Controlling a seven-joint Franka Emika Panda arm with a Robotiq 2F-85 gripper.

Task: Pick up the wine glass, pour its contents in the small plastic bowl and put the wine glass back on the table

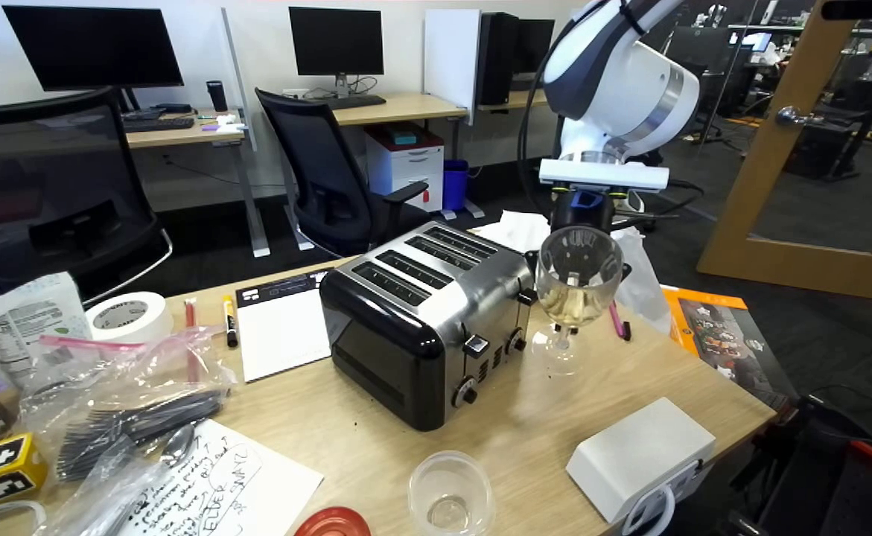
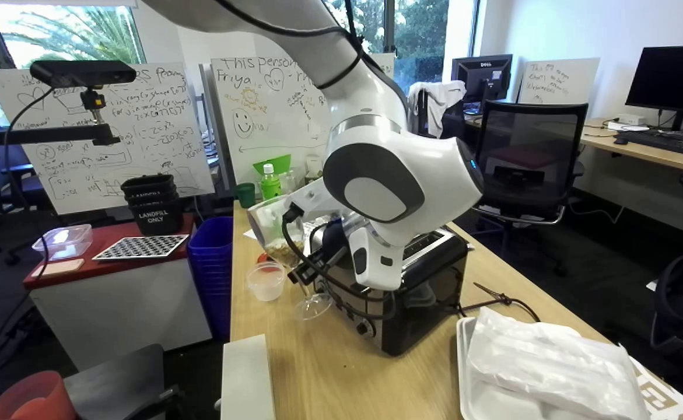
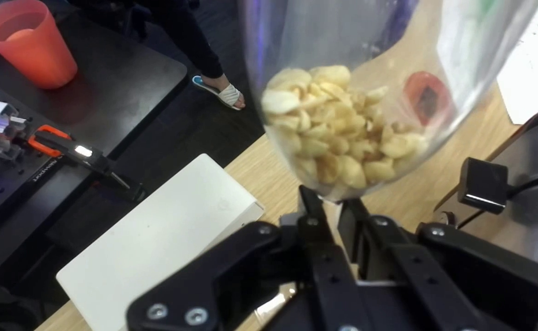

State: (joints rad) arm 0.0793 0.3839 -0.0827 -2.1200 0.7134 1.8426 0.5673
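Jaws nearly together on the stem [image 1: 564, 339], the gripper [image 3: 332, 200] holds a leaning wine glass [image 1: 577, 298]; the small plastic bowl [image 1: 452, 476] sits at seven o'clock from it in an exterior view. Top-heavy, the glass may swivel in that grip, scattering pale pieces [image 3: 342, 133].

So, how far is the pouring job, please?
Looks done: the gripper grips the wine glass by its stem. In hand: in an exterior view, the glass leans. Left: its contents show inside, so pour them into the plastic bowl, then return the glass to the table.
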